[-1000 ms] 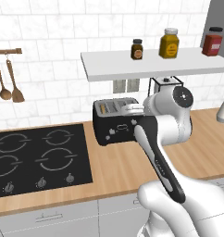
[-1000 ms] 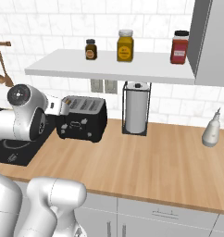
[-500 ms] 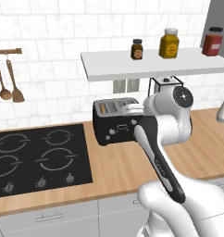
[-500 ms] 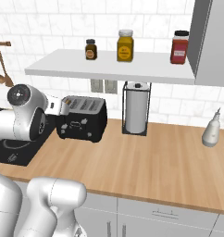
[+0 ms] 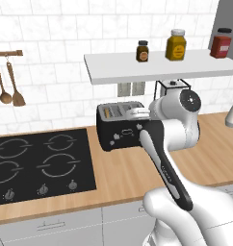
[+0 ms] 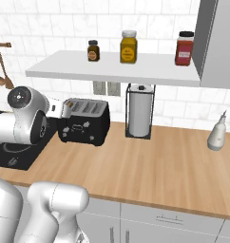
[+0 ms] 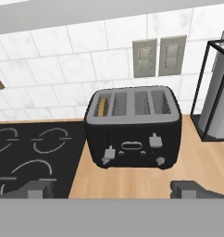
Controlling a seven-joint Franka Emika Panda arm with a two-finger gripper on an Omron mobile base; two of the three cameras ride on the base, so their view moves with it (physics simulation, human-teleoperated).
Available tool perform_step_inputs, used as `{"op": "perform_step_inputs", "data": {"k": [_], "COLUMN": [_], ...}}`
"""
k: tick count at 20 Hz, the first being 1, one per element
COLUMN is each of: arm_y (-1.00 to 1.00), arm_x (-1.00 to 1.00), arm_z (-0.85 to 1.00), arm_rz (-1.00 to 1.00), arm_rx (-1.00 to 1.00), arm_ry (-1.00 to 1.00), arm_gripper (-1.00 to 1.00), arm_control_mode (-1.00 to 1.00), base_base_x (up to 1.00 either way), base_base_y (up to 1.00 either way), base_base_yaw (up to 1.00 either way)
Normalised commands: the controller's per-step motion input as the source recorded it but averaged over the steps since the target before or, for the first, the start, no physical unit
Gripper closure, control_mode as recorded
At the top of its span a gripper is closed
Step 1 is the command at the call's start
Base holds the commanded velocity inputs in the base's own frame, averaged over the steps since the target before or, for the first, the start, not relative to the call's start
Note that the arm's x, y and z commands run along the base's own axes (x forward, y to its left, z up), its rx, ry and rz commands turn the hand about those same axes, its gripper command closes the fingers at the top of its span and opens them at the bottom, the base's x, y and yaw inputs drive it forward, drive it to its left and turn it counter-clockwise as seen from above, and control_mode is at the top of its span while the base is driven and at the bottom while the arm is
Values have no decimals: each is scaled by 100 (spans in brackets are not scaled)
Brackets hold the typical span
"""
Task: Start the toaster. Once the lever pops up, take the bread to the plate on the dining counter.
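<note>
The black four-slot toaster [image 7: 133, 126] stands on the wood worktop [image 7: 146, 180] beside the cooktop [image 7: 30, 152], bread [image 7: 102, 106] in its leftmost slot. The gripper [image 7: 114, 189] hangs spread wide before it.

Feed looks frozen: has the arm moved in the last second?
No. In the left base view the arm overlaps the toaster exactly as it did earlier.

A home kitchen is seen here: a wood worktop [image 6: 164, 161] over grey cabinets [image 6: 150, 223], backed by white wall tiles [image 5: 56, 62]. A black hob [image 5: 36, 166] is set in, wooden spoons [image 5: 10, 86] are hung up, jars [image 6: 128, 46] are lined on a shelf [image 6: 112, 71], and a toaster [image 7: 132, 127] is parked beside a paper-towel holder [image 6: 139, 111].
</note>
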Motion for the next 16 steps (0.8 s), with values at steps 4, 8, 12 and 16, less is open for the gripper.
{"op": "perform_step_inputs", "data": {"k": [4,8,12,16], "arm_y": [0,0,0,0], "arm_x": [0,0,0,0], "arm_z": [0,0,0,0], "arm_rz": [0,0,0,0], "arm_rx": [0,0,0,0], "arm_ry": [0,0,0,0], "arm_gripper": [-100,-100,-100,-100], "arm_control_mode": [-100,-100,-100,-100], "base_base_x": [0,0,0,0], "base_base_y": [0,0,0,0], "base_base_yaw": [0,0,0,0]}}
